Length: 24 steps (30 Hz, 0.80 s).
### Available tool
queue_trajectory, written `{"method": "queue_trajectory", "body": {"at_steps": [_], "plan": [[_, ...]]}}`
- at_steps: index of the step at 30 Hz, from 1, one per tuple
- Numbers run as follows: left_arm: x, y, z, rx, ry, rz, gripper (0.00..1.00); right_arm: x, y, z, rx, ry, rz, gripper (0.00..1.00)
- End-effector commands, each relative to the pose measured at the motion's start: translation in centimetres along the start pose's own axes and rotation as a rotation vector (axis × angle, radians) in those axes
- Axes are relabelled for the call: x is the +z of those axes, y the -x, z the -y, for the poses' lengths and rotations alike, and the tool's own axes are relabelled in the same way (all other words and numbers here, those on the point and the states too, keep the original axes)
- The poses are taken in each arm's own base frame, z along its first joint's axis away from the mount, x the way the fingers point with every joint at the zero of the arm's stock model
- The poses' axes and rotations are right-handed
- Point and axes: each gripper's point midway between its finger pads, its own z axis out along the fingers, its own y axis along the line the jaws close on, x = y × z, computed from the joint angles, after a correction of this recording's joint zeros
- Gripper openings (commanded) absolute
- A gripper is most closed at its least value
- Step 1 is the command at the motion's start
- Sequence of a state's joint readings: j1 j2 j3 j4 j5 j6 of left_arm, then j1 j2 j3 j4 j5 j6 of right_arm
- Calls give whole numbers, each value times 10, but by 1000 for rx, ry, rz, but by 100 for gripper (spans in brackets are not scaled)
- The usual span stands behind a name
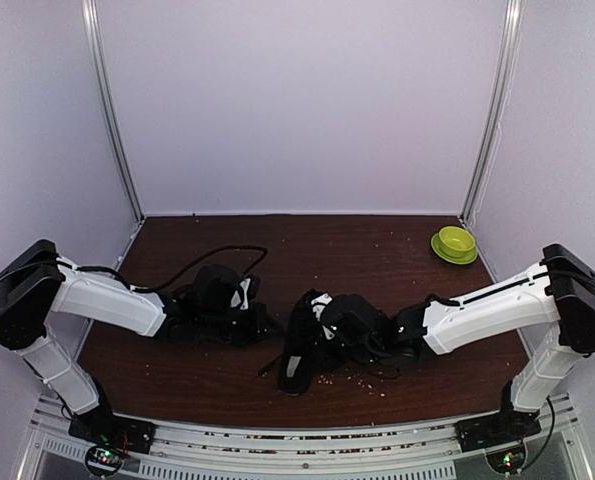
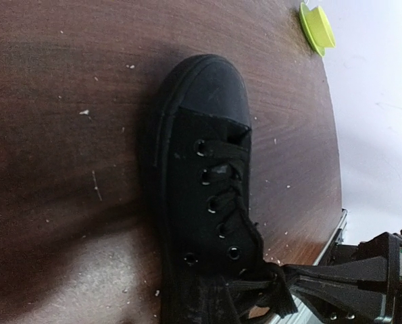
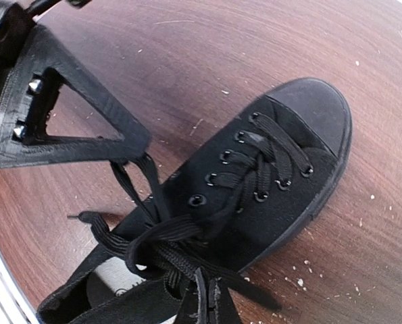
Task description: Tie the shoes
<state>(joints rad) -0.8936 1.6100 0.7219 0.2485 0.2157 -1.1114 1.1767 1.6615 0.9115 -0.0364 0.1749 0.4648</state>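
With the shoe (image 3: 275, 182) lying mid-bench (image 3: 221, 54) toward the near edge, and the left tool (image 3: 130, 150) and right tool (image 3: 204, 290) each clenched on its laces (image 3: 160, 246), they should draw apart evenly under steady tension.

you're in a robot lab booth: pale walls (image 1: 307, 100) on aluminium posts (image 1: 114, 120) box in your wooden table (image 1: 377, 250) (crumb-speckled), arm bases (image 1: 112, 430) bolted at 6 o'clock.

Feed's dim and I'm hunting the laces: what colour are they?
Black, matching the black sneaker; the laces show best in the right wrist view.
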Motion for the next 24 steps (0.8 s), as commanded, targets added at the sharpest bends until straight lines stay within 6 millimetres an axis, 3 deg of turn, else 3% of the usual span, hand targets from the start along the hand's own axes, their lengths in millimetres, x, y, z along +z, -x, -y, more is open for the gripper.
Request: {"method": "queue_trajectory", "body": {"at_steps": [1,24], "plan": [[-4,15,-1,26,11,43,0,-8,11,0,94,49,38,0],[-7,39,-60,-5,149,92,0,-7,-19,30,202,5,-15,0]]}}
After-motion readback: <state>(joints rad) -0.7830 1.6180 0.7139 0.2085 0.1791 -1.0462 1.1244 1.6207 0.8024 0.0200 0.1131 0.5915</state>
